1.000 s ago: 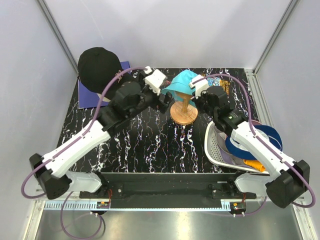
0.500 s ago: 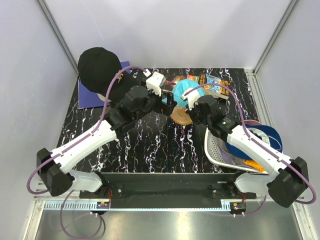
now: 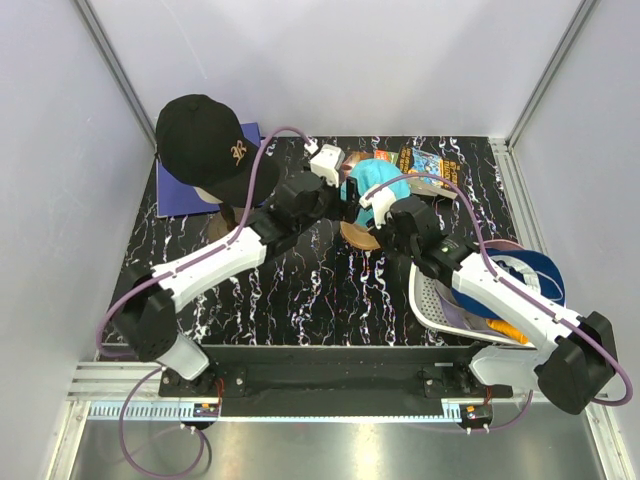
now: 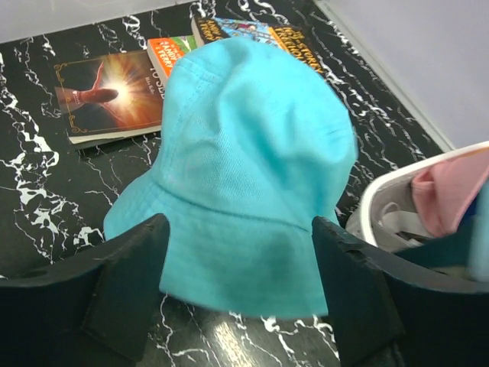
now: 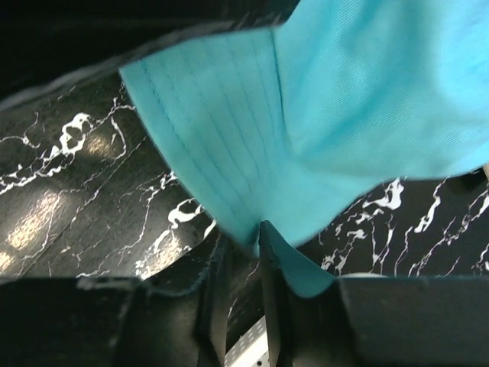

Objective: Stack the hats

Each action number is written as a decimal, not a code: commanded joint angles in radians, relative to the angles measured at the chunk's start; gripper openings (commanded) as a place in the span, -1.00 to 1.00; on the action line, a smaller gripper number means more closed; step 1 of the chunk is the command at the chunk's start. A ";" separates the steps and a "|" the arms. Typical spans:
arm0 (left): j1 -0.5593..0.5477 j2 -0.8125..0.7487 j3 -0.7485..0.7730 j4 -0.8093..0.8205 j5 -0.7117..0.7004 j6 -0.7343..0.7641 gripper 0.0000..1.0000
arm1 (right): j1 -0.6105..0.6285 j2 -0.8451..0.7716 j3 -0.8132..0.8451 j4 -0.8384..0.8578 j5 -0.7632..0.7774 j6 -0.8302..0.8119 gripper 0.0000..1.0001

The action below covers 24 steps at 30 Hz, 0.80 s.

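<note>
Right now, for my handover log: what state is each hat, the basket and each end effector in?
teal hat: on its stand, both end effectors at its brim
black cap: upright at back left, no end effector on it
basket: holds several other hats
left end effector: open, straddling the teal hat
right end effector: at the teal brim's edge, grip unclear

Black marbled table [image 3: 300, 290] — paperbacks [image 4: 107, 95] at far edge, white perforated basket [image 3: 428, 292] right, purple sheet [image 3: 172, 198] far left.
</note>
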 commanded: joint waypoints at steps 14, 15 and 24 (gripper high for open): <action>0.072 0.100 -0.064 0.266 0.178 -0.033 0.14 | 0.018 -0.130 0.069 -0.110 0.096 0.156 0.52; 0.073 0.099 -0.069 0.269 0.184 -0.036 0.14 | 0.016 -0.156 0.084 -0.121 0.124 0.200 0.63; 0.095 0.097 -0.158 0.263 0.200 -0.034 -0.01 | -0.286 -0.127 0.320 -0.217 0.104 0.434 0.63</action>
